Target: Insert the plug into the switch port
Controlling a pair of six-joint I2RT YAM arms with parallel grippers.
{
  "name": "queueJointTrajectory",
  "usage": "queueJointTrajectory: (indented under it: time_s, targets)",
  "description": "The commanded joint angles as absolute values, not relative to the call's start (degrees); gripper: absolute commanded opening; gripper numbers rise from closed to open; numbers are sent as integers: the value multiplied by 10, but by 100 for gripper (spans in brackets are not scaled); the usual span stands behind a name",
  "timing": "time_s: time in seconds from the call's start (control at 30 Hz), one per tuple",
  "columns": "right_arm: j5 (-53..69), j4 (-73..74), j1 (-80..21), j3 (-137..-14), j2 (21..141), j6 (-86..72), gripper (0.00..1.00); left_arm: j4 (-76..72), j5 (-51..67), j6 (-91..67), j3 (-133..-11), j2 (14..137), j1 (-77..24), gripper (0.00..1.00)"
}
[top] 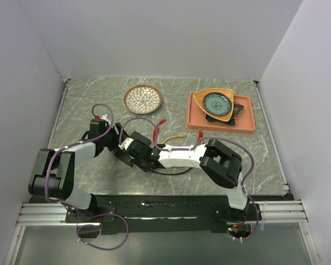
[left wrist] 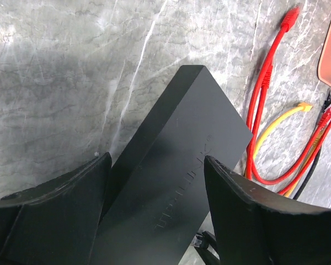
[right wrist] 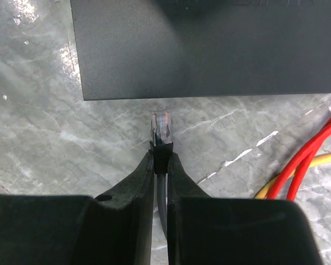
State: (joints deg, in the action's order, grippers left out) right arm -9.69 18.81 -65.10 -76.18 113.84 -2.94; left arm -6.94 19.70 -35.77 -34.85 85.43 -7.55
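Table [top: 88, 110]: I saw grey marble, with both arms reaching in to meet near its centre.
Tray [top: 248, 124]: it sat at 1 o'clock on the table, orange, with a three-cornered dish [top: 216, 103] on it.
Plate [top: 143, 99]: it was round and patterned, at 11 o'clock on the table, well apart from the arms.
Switch [left wrist: 176, 165]: it was a flat black box near the table's centre, between the left fingers. In the left wrist view one corner pointed to 12 o'clock.
Left gripper [left wrist: 157, 163]: its fingers were spread wide, one on each side of the switch. I could not tell whether they pressed on it.
Right gripper [right wrist: 162, 160]: its fingers were pressed together, pinching the plug's black boot.
Cables: red [left wrist: 265, 94] and yellow [left wrist: 281, 121] leads lay on the marble at 3 o'clock of the switch.
Plug [right wrist: 160, 126]: it was clear-tipped and aimed at 12 o'clock in the right wrist view. It was just short of the switch's near edge, not touching it.
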Motion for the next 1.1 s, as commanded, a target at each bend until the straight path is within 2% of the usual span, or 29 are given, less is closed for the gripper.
queueJointTrajectory:
  time_s: [0.0,1.07]
  targets:
    - [-112,224,-653,-795,1157,-39,0,-87,207,-363,-338,850,-75,74]
    - [-131,247,-654,-847,1191,-63,0,-107,214,-374,-312,846,-75,73]
